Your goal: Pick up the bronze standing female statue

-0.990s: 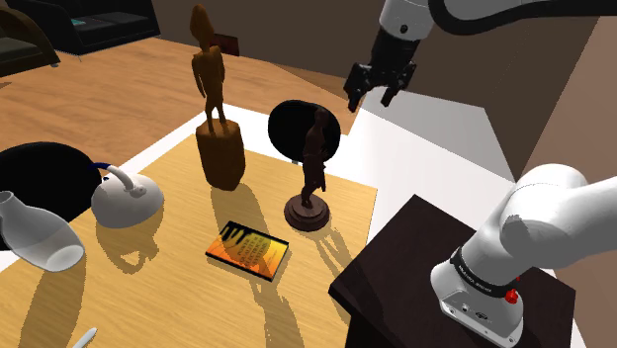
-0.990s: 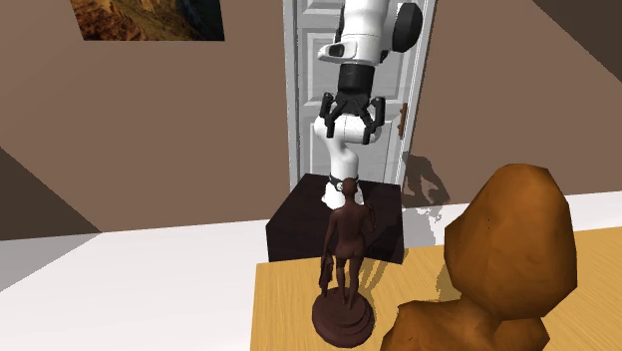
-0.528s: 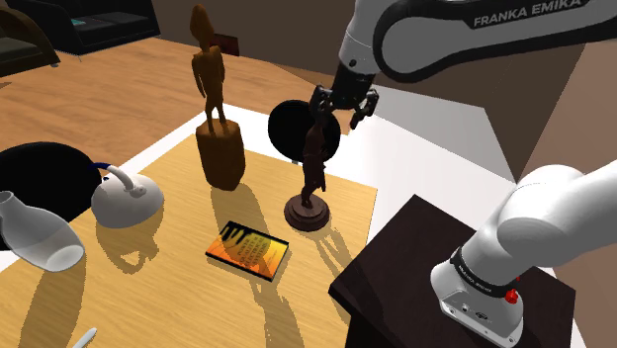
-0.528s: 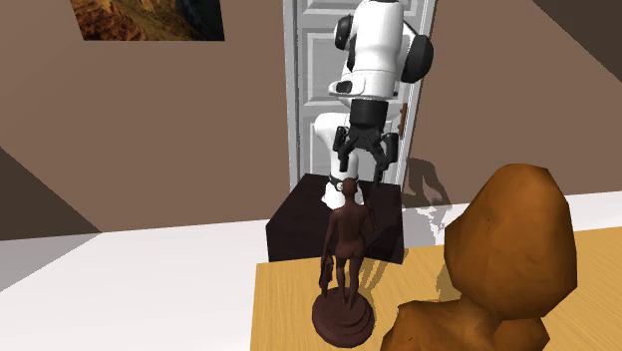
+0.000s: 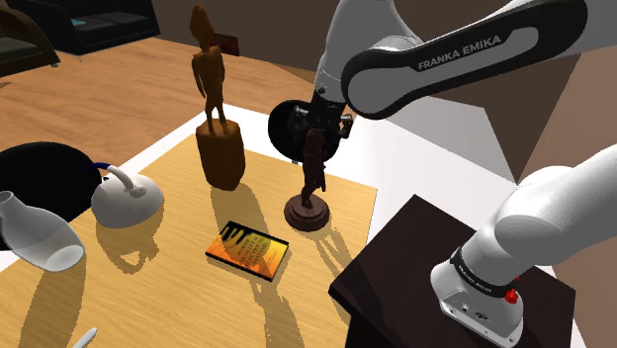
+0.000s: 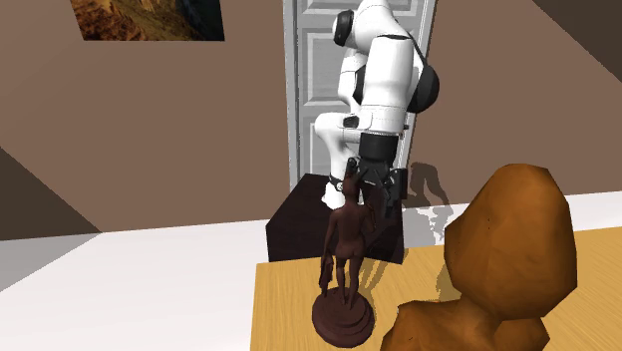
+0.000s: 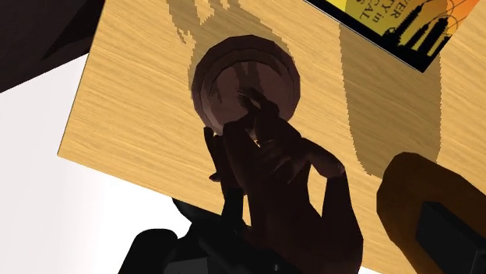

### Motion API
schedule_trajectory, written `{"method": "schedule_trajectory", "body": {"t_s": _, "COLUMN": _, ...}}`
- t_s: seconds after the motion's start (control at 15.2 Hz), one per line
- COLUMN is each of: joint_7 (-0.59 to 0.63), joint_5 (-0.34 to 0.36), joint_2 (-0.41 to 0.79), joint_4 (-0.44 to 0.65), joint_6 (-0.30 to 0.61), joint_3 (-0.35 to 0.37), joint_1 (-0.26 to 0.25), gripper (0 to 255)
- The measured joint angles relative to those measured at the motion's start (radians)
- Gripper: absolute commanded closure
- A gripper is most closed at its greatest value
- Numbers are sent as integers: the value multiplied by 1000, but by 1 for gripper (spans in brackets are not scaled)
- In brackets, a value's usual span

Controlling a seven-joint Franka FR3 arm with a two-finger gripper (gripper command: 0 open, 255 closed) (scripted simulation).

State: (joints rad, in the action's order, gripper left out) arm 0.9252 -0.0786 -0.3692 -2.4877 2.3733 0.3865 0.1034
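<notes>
White narrow-necked vase (image 5: 36, 237) lies tilted at the shoulder view's lower left, and its inside can't be seen. White domed teapot-like vessel w/ arched handle (image 5: 127, 199) sits just beside it, contents not visible. Both are on the light wooden tabletop (image 5: 158, 297), well apart from the target.

Dark bronze-brown standing female statue on a round base (image 5: 312, 180) stands upright, long axis vertical, head up and base flat on the wood. It's near the tabletop corner closest to the dark box stand (image 5: 410, 259). Which way she faces: can't tell. Tall brown wooden figure on a block (image 5: 215, 114) stands near, and a black-and-yellow book (image 5: 249, 249) lies flat betw. the statue and the teapot.

All-black gripper (image 5: 321, 126) is at the statue's head. In the wrist view its fingers (image 7: 152, 251) stand wide apart w/ the statue's upper body betw. them; contact can't be told.
</notes>
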Motion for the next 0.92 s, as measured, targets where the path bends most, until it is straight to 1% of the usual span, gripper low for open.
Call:
{"method": "schedule_trajectory", "body": {"t_s": 0.26, "joint_7": 12, "joint_5": 7, "joint_2": 26, "joint_4": -33, "joint_6": 59, "joint_3": 11, "joint_1": 4, "gripper": 0}}
{"method": "schedule_trajectory", "body": {"t_s": 0.33, "joint_7": 13, "joint_5": 8, "joint_2": 31, "joint_4": -35, "joint_6": 65, "joint_3": 12, "joint_1": 5, "gripper": 255}}
{"method": "schedule_trajectory", "body": {"t_s": 0.92, "joint_7": 12, "joint_5": 10, "joint_2": 36, "joint_4": -33, "joint_6": 75, "joint_3": 13, "joint_1": 6, "gripper": 255}}
